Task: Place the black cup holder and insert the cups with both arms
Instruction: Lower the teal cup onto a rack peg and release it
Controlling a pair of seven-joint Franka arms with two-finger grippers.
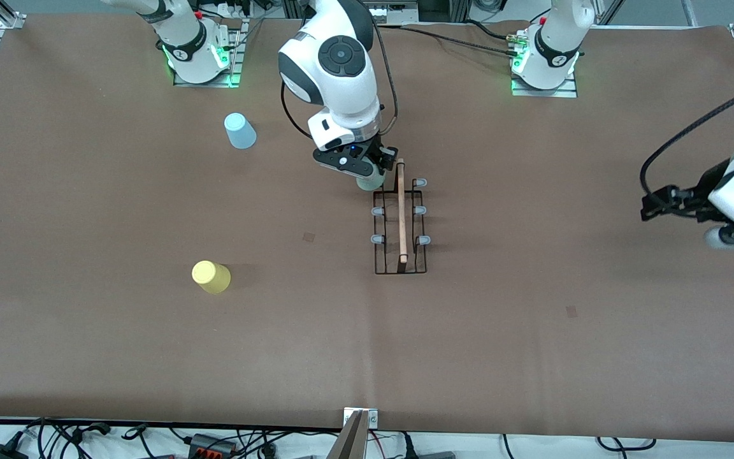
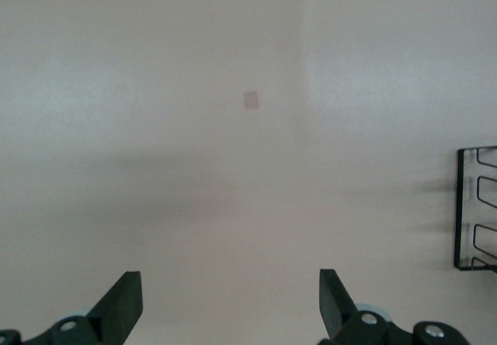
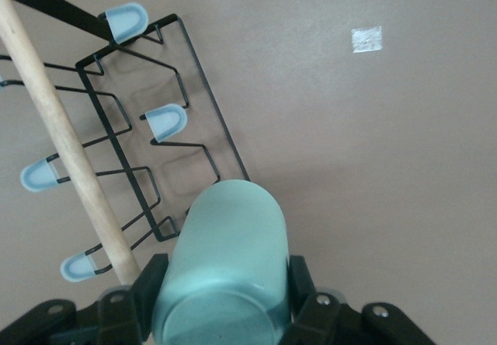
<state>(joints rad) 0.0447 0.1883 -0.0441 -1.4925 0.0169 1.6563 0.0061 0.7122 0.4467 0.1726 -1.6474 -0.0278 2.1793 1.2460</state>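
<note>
The black cup holder (image 1: 400,220) stands at mid-table, its wooden handle (image 1: 401,210) running along its length. My right gripper (image 1: 370,178) is shut on the pale green cup (image 1: 367,183), over the rack's end nearest the robot bases. The right wrist view shows that cup (image 3: 225,259) clamped between both fingers (image 3: 151,283), mouth toward the wire rack (image 3: 165,121) and beside its handle (image 3: 62,135). The light blue cup (image 1: 239,131) and yellow cup (image 1: 211,277) stand upside down toward the right arm's end. My left gripper (image 1: 650,207) waits open at the left arm's end, nothing between its fingers (image 2: 124,302).
A corner of the rack (image 2: 466,205) shows in the left wrist view, apart from that gripper (image 2: 231,302). Brown paper covers the table (image 1: 532,331). Cables lie along the table's edge nearest the camera (image 1: 214,440).
</note>
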